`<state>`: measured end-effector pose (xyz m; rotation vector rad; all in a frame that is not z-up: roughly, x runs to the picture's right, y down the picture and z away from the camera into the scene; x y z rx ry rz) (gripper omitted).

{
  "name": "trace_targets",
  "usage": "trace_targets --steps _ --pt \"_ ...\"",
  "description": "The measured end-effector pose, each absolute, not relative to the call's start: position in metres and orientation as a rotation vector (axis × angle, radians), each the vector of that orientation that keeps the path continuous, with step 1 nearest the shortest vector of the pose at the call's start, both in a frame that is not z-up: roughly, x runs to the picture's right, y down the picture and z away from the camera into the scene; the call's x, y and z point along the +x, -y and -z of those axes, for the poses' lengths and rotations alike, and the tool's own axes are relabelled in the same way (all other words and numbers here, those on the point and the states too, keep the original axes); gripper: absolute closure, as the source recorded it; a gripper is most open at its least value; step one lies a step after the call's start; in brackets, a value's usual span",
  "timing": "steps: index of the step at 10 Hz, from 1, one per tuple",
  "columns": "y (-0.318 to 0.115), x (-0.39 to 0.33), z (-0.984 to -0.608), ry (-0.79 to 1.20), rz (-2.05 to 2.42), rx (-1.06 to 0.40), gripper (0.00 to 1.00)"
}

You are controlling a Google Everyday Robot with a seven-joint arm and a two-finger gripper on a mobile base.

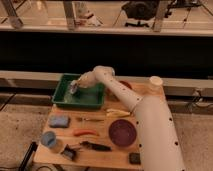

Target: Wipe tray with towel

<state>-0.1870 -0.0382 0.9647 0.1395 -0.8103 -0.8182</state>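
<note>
A green tray (64,99) sits at the back left of the wooden table. My white arm reaches from the lower right across the table into it. My gripper (76,87) is just above the tray floor over its left half, with a pale towel (73,89) pinched in it.
On the table (102,136): a blue sponge (58,121), a red-handled tool (85,133), a dark round plate (123,132), a blue cup (49,139), a black tool (95,146), a white cup (156,83) at back right. A dark wall and a rail run behind.
</note>
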Motion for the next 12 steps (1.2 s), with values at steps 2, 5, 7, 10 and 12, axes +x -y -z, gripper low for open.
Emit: trace_targets --steps 2,5,7,10,12 --pt "0.026 -0.215 -0.958 0.826 0.872 0.150 0.95" --pt "0.010 -0.231 -0.959 0.774 0.983 0.153 0.95" --pt "0.002 -0.241 -0.958 0.752 1.044 0.148 0.95" --pt "-0.014 -0.229 -0.949 0.736 1.075 0.096 0.95" --pt "-0.019 -0.201 -0.944 0.712 1.051 0.074 0.95"
